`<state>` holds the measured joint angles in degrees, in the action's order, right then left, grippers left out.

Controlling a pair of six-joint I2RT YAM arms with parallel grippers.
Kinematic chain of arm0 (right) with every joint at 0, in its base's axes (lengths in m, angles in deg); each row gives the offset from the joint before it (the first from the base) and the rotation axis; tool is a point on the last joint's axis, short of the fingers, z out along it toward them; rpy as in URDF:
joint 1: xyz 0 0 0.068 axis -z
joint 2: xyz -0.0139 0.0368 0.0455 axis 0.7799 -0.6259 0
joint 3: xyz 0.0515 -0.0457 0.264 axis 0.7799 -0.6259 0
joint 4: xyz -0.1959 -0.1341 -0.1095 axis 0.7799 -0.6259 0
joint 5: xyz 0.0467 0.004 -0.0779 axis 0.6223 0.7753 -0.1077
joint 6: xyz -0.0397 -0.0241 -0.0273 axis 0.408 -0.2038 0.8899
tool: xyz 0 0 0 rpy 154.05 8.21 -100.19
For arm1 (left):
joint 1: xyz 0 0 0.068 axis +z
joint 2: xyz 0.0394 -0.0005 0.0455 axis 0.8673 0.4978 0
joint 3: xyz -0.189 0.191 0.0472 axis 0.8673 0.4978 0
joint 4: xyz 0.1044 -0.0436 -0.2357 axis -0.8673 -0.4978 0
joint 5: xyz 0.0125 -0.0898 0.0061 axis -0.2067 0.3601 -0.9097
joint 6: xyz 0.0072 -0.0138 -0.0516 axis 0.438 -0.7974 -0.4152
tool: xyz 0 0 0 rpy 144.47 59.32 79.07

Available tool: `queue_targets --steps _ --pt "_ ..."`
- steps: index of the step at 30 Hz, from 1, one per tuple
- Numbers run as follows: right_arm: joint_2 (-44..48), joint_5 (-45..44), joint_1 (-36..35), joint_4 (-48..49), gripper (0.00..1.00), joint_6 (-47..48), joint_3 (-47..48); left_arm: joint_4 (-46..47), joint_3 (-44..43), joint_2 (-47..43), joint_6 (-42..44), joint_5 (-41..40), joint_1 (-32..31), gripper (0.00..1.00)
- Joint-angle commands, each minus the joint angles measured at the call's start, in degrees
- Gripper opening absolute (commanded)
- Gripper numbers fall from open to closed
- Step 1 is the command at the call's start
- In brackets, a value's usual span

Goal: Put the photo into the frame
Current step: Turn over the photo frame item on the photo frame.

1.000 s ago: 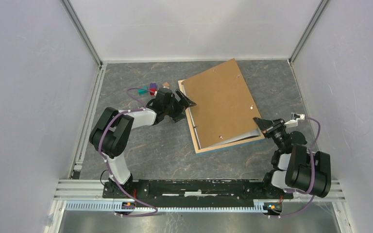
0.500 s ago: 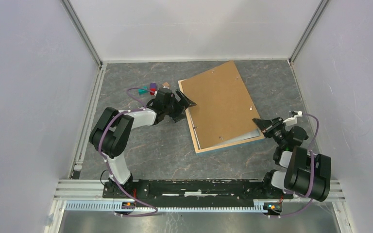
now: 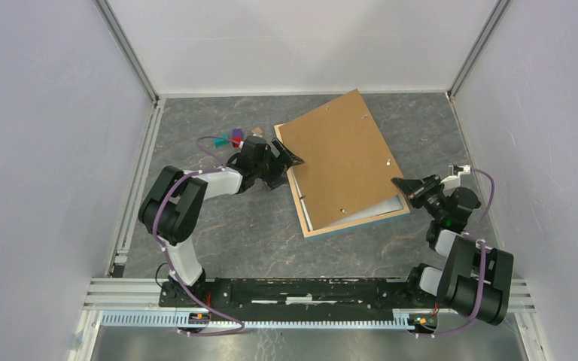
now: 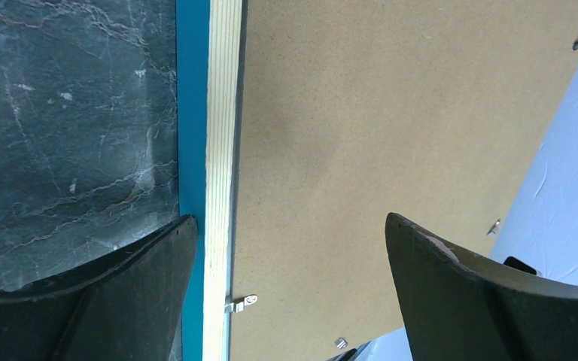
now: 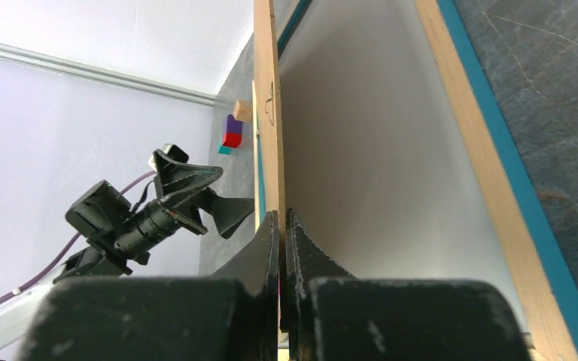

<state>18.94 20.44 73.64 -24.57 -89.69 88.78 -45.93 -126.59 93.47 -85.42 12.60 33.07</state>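
The frame (image 3: 354,226) lies face down on the table, with its pale wood back up and a blue edge showing. The brown backing board (image 3: 342,154) rests on it, raised at its near right corner. My right gripper (image 3: 403,186) is shut on that corner; in the right wrist view the jaws (image 5: 282,214) pinch the thin board (image 5: 269,113) above the frame rail (image 5: 474,150). A pale sheet (image 3: 365,214) shows under the board; no balloon print is visible. My left gripper (image 3: 286,171) is open astride the frame's left rail (image 4: 222,150), one finger (image 4: 120,286) outside it, the other (image 4: 482,301) over the board (image 4: 391,150).
Small coloured blocks (image 3: 233,137) lie on the table behind the left gripper and also show in the right wrist view (image 5: 231,135). White walls enclose the table on three sides. The left arm (image 5: 150,218) shows beyond the board in the right wrist view.
My right gripper has turned a little and still holds the board's near right corner at about the same height. The left arm has not moved.
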Motion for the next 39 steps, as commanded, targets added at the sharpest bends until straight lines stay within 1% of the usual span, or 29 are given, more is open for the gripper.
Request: queue_targets --steps 1,3,7,12,19,25,30,33,35,36,37,39 --pt "2.75 -0.7 -0.51 3.52 0.0 -3.94 2.58 1.73 -0.61 -1.54 2.32 -0.41 -0.14 1.0" --pt "3.51 -0.69 -0.57 3.84 0.0 -4.9 2.79 1.72 -0.6 -1.72 2.46 -0.4 -0.08 1.0" --pt "4.96 -0.36 -0.17 1.09 0.0 -4.36 3.44 1.7 -0.6 -1.72 2.57 -0.44 -0.1 1.0" --pt "5.73 0.33 1.31 -2.8 0.0 -0.85 3.13 1.7 -0.86 -1.37 2.58 -0.36 -0.05 1.0" --pt "3.83 2.48 3.75 -1.28 0.0 0.6 1.46 1.72 -0.86 -1.02 2.58 -0.25 -0.02 1.0" --pt "1.88 5.2 2.26 -5.22 0.0 6.94 2.69 2.09 -1.22 -0.51 2.22 0.33 -0.14 1.0" --pt "0.68 5.0 -0.13 -4.58 0.0 10.42 0.58 3.11 -1.22 0.12 1.32 1.36 -0.18 1.0" --pt "-1.51 6.05 -2.27 0.34 0.0 8.93 -1.14 3.11 -1.15 -0.07 1.41 1.4 -0.27 1.0" --pt "-2.8 7.56 -2.62 2.18 0.0 9.92 -1.64 2.74 -1.22 -0.36 1.58 1.44 -0.31 1.0" --pt "-2.93 7.89 -2.62 1.18 0.02 11.54 -1.61 2.32 -1.22 -0.53 1.76 1.28 -0.26 1.0" --pt "-2.85 7.74 -2.62 -3.47 0.08 15.72 -0.82 1.78 -1.22 -0.95 2.15 0.93 -0.2 1.0" --pt "-1.55 5.02 -2.57 -17.22 0.23 26.33 2.5 0.32 -1.22 -1.82 2.93 0.04 -0.09 1.0"
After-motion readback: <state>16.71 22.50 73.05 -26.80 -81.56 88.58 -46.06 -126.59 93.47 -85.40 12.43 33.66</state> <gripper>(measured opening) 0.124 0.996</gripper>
